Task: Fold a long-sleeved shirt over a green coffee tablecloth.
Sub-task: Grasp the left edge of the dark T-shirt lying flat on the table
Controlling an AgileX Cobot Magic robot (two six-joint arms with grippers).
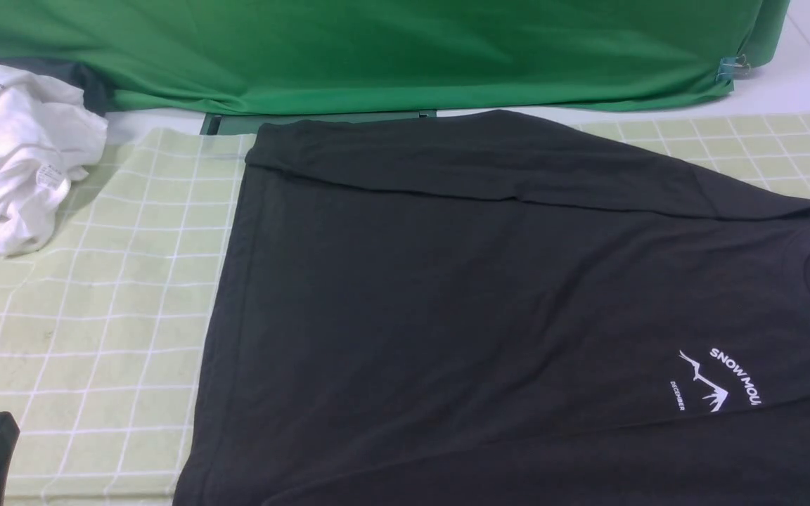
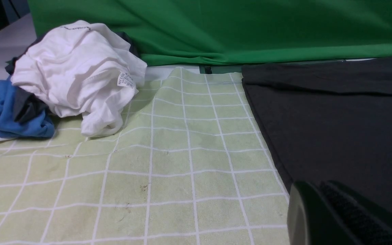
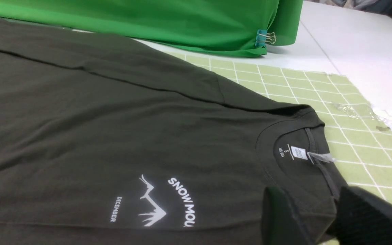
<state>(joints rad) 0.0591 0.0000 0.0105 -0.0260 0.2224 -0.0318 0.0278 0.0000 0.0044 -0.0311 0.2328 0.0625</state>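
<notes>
Right wrist view: tool [image 3: 313, 200] spread near collar (front view lacks it).

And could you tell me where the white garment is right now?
In the front view, the white garment lies at the far left, on the checked tablecloth, near the green drape.

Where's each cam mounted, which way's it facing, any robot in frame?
Front: between the arms, facing forward over the shirt; left gripper tip at the edge.
Left wrist: facing cloth and clothes pile; left gripper, shut.
Right wrist: facing the collar; right gripper, open.
Front and right wrist share the logo.
</notes>
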